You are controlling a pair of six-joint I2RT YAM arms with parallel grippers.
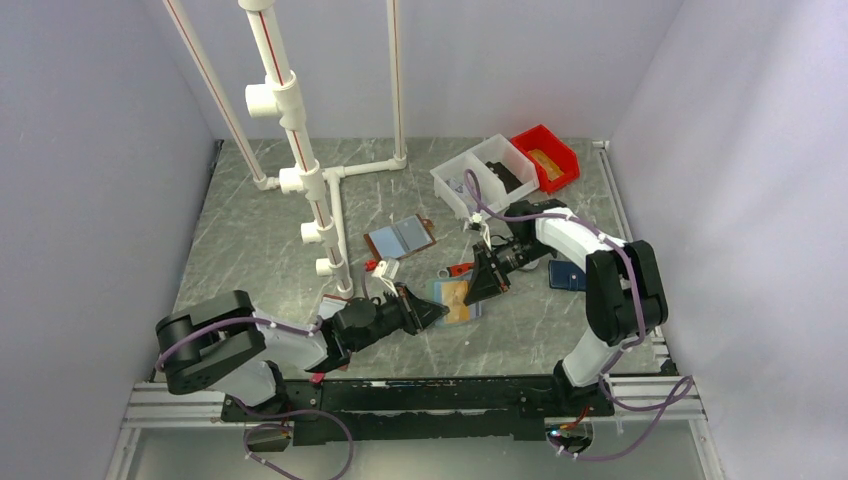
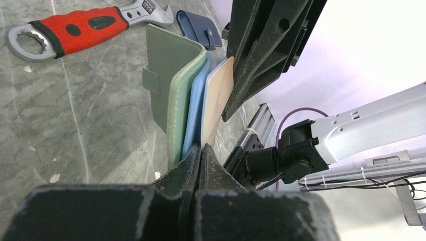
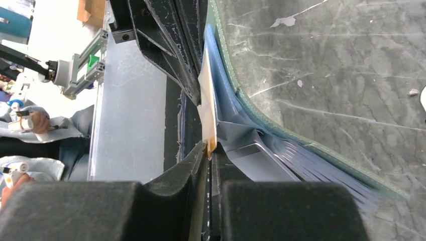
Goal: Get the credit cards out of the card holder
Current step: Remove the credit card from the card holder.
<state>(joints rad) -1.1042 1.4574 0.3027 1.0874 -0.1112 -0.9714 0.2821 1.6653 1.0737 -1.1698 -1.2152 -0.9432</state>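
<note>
Card [image 3: 206, 103] edge pinched by R fingers [image 3: 187, 173]; L fingers [image 2: 187, 168] closed at holder [image 2: 168, 75] edge.

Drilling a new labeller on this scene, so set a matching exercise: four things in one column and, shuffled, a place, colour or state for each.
Things
1. tan card
2. card holder
3. wrench
4. bin

Descriptions
A. red, at the far right of the table
B. pinched by the left gripper
C. red-handled, lying flat
D. nipped at its edge by the right gripper

Pairs: 1-D, 2-B, 3-C, 4-A
</note>
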